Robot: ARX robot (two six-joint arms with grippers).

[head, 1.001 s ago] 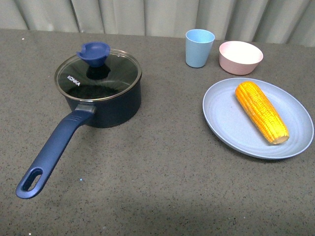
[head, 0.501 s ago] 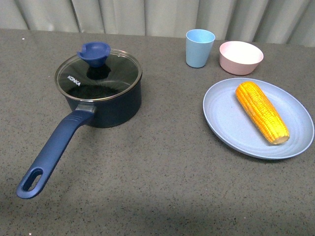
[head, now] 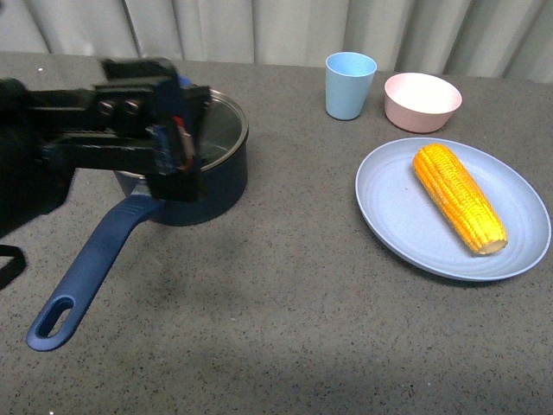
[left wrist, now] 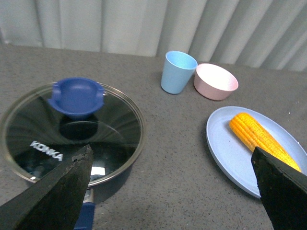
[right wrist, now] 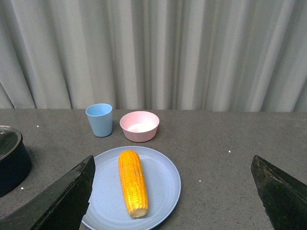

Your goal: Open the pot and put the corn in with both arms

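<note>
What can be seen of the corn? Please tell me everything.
The corn is one whole cob, yellow-orange, with neat rows of kernels and a slightly glossy look. Its far end is rounded; its near end is a pale cut stub. It lies flat and slantwise on the light blue plate, which alone touches it.

The left arm has come into the front view and now hangs over the pot, hiding most of the glass lid and blue knob.
</note>
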